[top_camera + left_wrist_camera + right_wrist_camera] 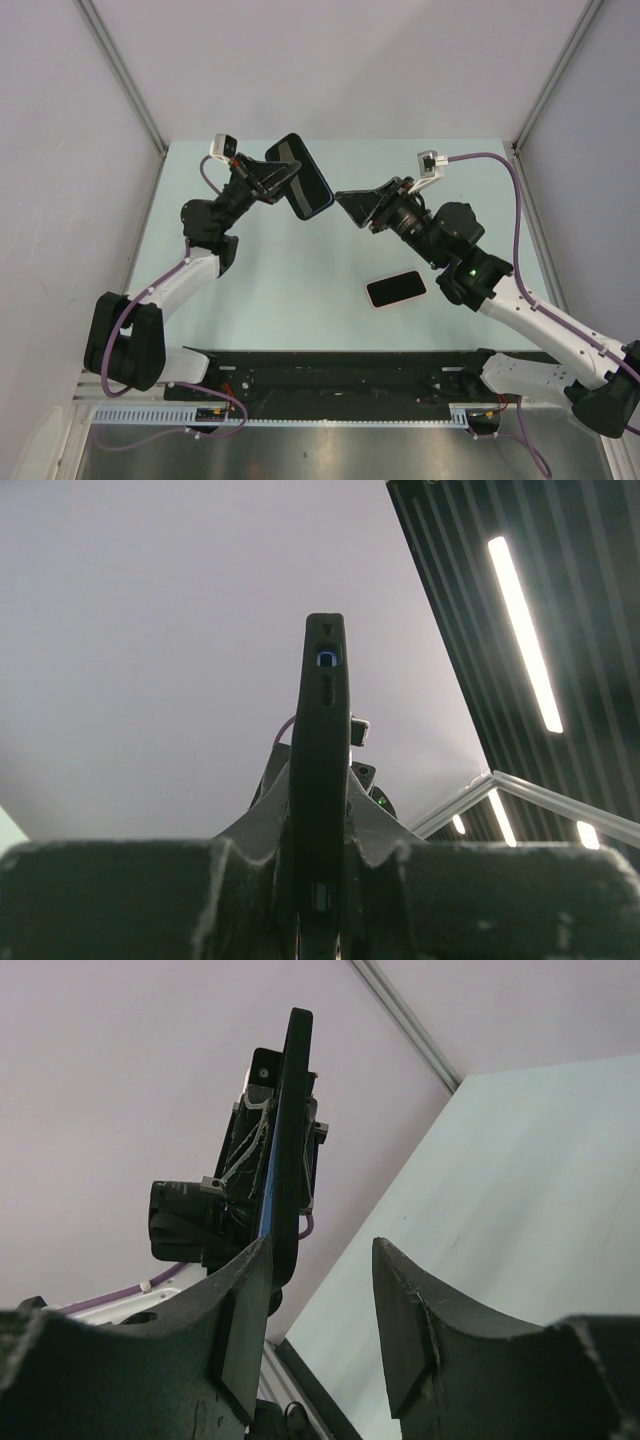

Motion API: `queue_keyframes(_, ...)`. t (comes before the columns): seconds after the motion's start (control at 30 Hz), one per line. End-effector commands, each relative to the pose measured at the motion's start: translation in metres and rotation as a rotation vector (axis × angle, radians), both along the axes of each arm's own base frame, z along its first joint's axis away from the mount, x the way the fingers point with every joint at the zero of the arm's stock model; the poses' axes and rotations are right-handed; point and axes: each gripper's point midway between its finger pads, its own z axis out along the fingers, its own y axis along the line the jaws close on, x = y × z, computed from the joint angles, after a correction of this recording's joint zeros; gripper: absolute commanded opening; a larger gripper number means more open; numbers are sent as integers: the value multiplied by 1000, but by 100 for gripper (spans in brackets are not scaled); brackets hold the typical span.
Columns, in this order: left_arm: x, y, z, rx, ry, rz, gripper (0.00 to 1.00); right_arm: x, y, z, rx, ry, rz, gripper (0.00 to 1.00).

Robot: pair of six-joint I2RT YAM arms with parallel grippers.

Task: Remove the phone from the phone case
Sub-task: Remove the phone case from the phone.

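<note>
My left gripper [272,181] is shut on a black phone case [301,177] and holds it roughly flat, high above the table. A blue edge shows along the case's rim; I cannot tell whether a phone sits in it. In the left wrist view the case [320,730] stands edge-on between my fingers [255,845]. My right gripper [352,208] is open and empty, just right of the case's lower corner. In the right wrist view the case [291,1110] rises beyond my left fingertip [250,1280], outside the gap.
A flat dark phone-shaped slab with a pink rim [396,289] lies on the pale green table [300,290], below the right wrist. Grey walls enclose the table on three sides. A black rail [330,370] runs along the near edge.
</note>
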Motion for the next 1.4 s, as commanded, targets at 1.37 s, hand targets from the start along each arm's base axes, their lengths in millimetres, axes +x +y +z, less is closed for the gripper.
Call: queue_keyframes(1.37,-37,17,50,-106,-171,-21,0,35,44,-196,-439,326,10,47)
